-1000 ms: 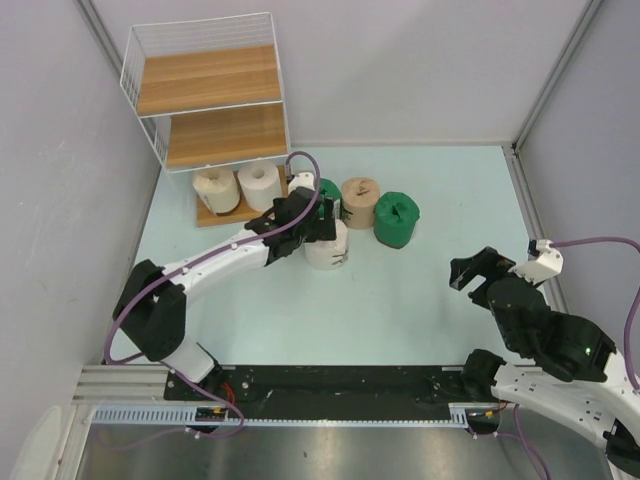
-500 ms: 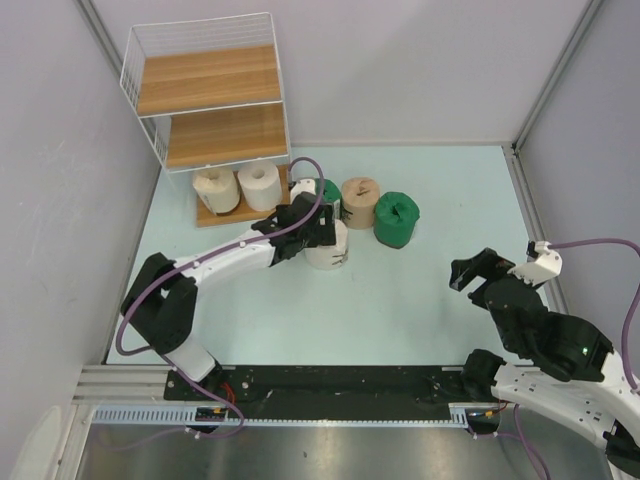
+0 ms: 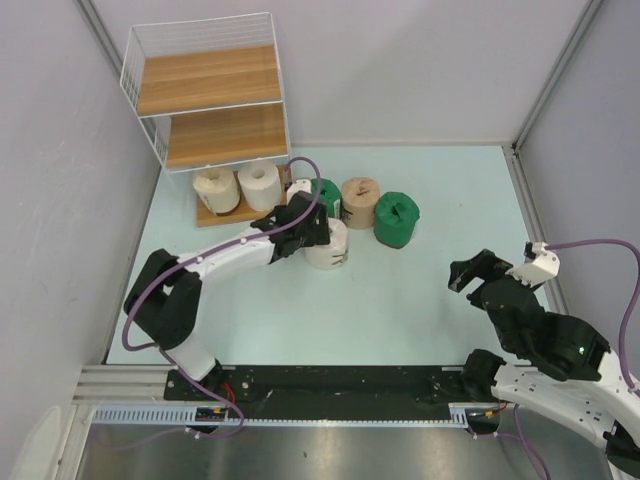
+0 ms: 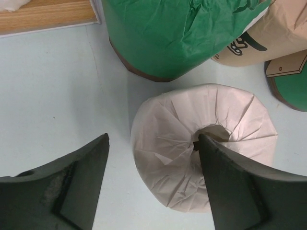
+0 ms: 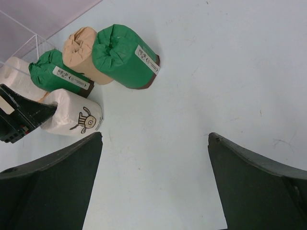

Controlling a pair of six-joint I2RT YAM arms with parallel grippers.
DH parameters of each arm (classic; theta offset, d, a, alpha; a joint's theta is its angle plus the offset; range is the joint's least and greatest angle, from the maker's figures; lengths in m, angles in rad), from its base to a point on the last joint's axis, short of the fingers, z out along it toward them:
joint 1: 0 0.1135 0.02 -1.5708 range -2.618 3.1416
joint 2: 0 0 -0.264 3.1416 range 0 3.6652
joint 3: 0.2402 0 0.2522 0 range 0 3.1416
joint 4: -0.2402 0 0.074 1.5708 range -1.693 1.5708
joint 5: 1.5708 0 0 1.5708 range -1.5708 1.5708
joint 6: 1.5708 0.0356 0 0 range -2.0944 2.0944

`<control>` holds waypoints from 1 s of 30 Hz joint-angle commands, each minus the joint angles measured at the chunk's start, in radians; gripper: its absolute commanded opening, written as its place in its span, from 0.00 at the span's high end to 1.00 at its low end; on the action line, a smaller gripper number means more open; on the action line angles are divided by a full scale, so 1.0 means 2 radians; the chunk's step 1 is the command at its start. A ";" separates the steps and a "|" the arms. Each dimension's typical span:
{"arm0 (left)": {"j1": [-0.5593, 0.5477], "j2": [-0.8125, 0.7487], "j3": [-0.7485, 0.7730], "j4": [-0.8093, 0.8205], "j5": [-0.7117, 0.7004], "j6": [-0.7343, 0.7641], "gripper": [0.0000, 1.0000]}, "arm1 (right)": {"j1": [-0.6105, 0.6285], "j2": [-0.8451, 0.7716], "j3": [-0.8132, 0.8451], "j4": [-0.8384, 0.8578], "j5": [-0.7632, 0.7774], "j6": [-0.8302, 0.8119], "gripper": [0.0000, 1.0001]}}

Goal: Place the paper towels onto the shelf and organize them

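The left gripper [image 4: 152, 139] hangs over the white roll [image 4: 206, 143] with its jaws wide and nothing in them. The roll stands upright on the table [image 3: 400, 300], just near of the green roll [image 4: 168, 33] and right of the shelf [image 3: 205, 95]. The tan roll [image 3: 359, 203] and a second green roll [image 3: 397, 219] stand further right. Two cream rolls [image 3: 238, 186] sit on the shelf's bottom board [image 3: 215, 215]. The right gripper [image 5: 156, 136] waits well apart to the right, also wide and empty.

In the left wrist view the left finger is clear of the roll, but the right finger lies across its pleated top by the core hole; whether it touches cannot be told. If the jaws close from here, the likely fault is an off-centre pinch: one pad digs into the soft top, the wrap crumples, and the roll tips or slips out on the lift. A push forward to correct it could shove the roll into the green roll just beyond. The shelf's thin wire may snag the arm later.
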State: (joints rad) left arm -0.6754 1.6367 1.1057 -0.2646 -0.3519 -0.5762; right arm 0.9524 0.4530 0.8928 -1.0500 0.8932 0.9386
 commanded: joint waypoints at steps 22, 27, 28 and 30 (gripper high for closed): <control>0.006 -0.124 -0.015 -0.004 0.049 0.022 0.51 | 0.000 -0.013 -0.001 0.000 0.002 0.020 0.04; 0.016 -0.214 -0.017 -0.032 0.015 0.020 0.51 | 0.000 -0.017 0.000 -0.001 -0.001 0.022 0.05; 0.019 -0.231 -0.016 -0.042 0.009 0.019 0.51 | 0.001 -0.018 0.000 0.000 -0.001 0.022 0.04; 0.032 -0.277 -0.015 -0.049 -0.020 0.013 0.51 | 0.001 -0.018 0.000 0.000 -0.001 0.022 0.05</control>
State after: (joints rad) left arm -0.6514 1.2476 1.0599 -0.3382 -0.2836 -0.5411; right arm 0.9524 0.4305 0.8921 -1.0500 0.8757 0.9550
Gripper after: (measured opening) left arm 0.496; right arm 0.958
